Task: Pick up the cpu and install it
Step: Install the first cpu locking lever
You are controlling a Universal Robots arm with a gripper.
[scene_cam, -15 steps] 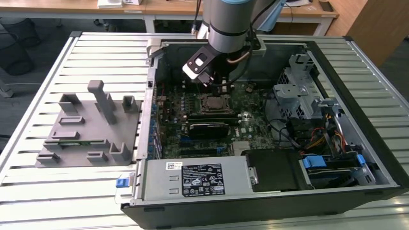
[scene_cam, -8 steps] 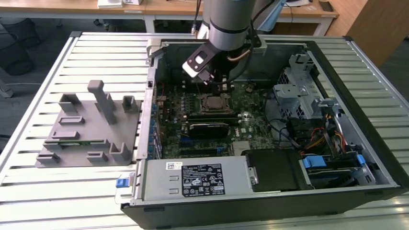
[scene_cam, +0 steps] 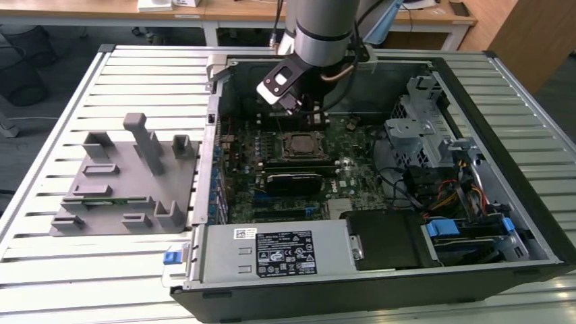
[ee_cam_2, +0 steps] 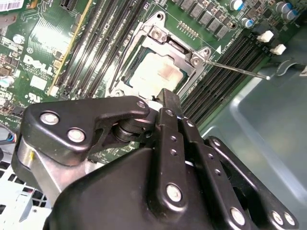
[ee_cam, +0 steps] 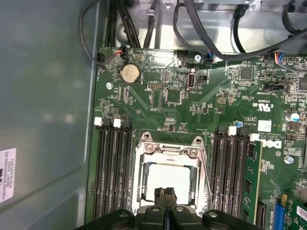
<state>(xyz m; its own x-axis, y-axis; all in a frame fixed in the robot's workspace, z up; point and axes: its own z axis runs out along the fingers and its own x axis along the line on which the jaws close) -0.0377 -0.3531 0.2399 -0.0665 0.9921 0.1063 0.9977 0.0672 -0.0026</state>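
Already the cpu [ee_cam: 169, 179] sits in its socket [ee_cam: 168, 148], light, stiff, fragile, edge-held only; narrow empty claw [ee_cam: 165, 194] at its six o'clock.

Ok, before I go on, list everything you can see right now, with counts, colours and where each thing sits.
cpu: one, silvery-white, lying in the socket on the motherboard.
socket frame: one, metal, around the cpu.
motherboard: one, green, inside the computer case.
memory slots: two banks, black, one on each side of the socket.
coin battery: one, silver, on the motherboard.
computer case: one, black and grey, open, on the slatted table.
fixture blocks: one grey set, at the exterior view's left of the case.
gripper: one, black, fingers shut, tips just over the cpu.
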